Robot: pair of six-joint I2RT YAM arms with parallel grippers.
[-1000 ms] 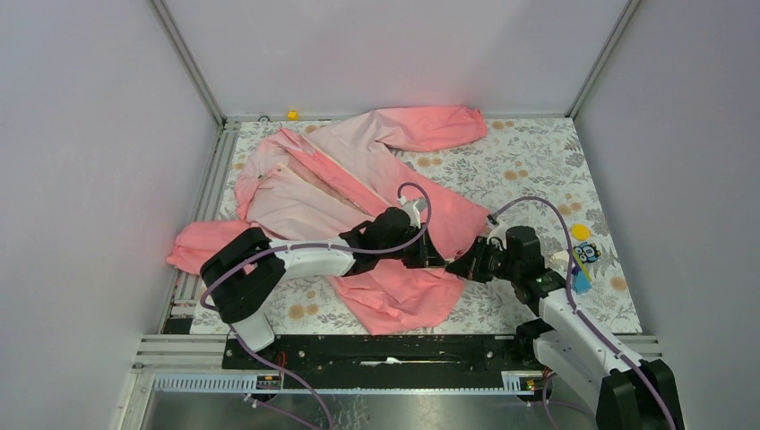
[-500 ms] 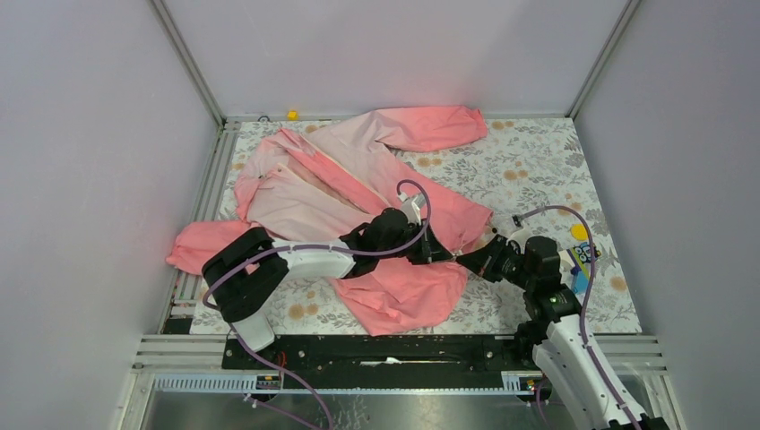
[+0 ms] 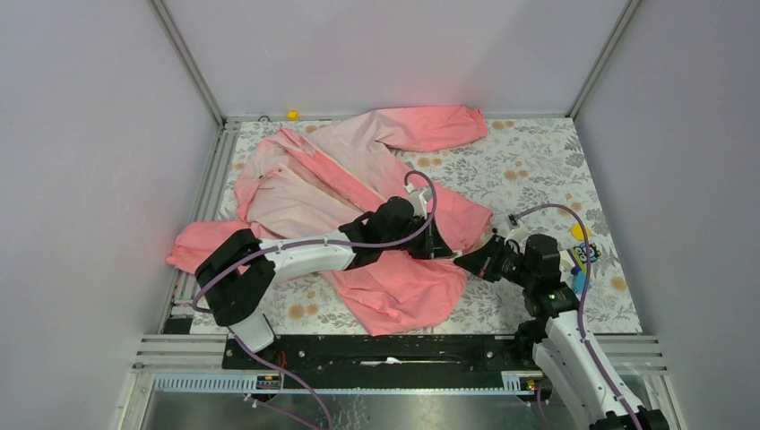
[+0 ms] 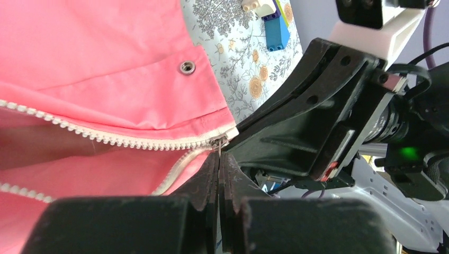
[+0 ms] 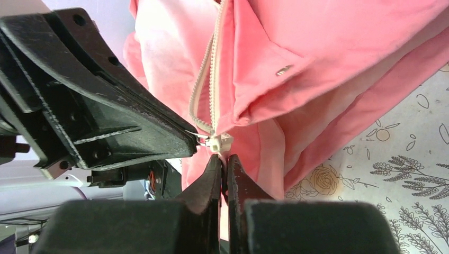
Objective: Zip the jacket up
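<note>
At the desk's five o'clock side, the left pincer point(image 4: 218, 172) is pressed together on the small metal zipper pull point(image 4: 219, 144), tip to tip with the right pincer point(image 5: 223, 172), which is clamped on the hem right under the foot of the whitish toothed zipper point(image 5: 213, 79). Beyond the pull the tooth rows part. The thin pink fabric jacket point(image 3: 305, 193), pale at the collar and coral at the hem, sprawls from centre toward ten o'clock on the floral-printed desk point(image 3: 538, 161), with sleeves reaching one and eight o'clock. Blue and yellow toy blocks point(image 3: 581, 267) sit at four o'clock.
</note>
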